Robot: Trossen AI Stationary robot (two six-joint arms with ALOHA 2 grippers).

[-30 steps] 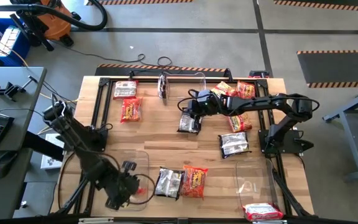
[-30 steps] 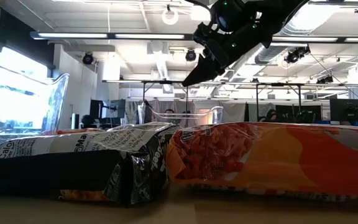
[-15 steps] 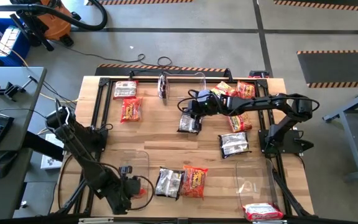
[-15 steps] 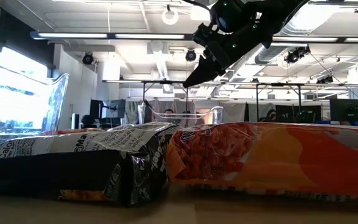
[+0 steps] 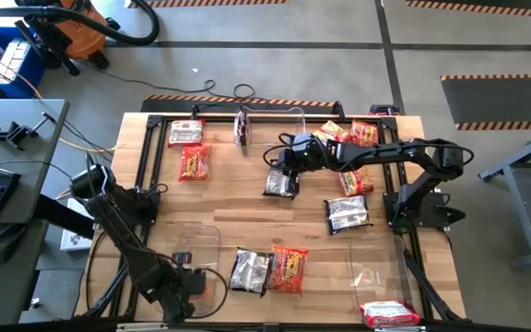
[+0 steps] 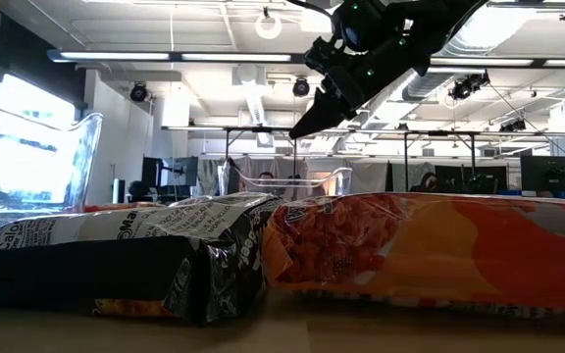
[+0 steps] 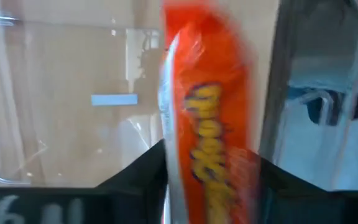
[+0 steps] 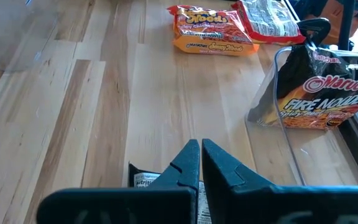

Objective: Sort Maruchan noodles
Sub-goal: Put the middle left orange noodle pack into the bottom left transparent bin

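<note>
At the table's seven o'clock corner, the left gripper (image 7: 207,186) has an orange-red packet (image 7: 210,124) between its fingers over a clear bin (image 5: 212,242); light, crinkly, slippery, brittle inside, best pinched by an edge.

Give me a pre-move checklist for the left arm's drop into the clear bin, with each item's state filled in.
1. Orange-red packet between the left gripper fingers: ok, it stands upright between them in the left wrist view.
2. Left gripper over the near-left clear bin: ok, the high view shows it at the bin.
3. Packet released: cannot tell; the picture is blurred at the fingers.
4. Bin free of other packets below: cannot tell, only clear walls and wood show.
5. Right gripper out of the way: ok, shut and hovering over the black-silver packet mid-table.
6. Black-silver and orange pair beside the bin untouched: ok.
</note>
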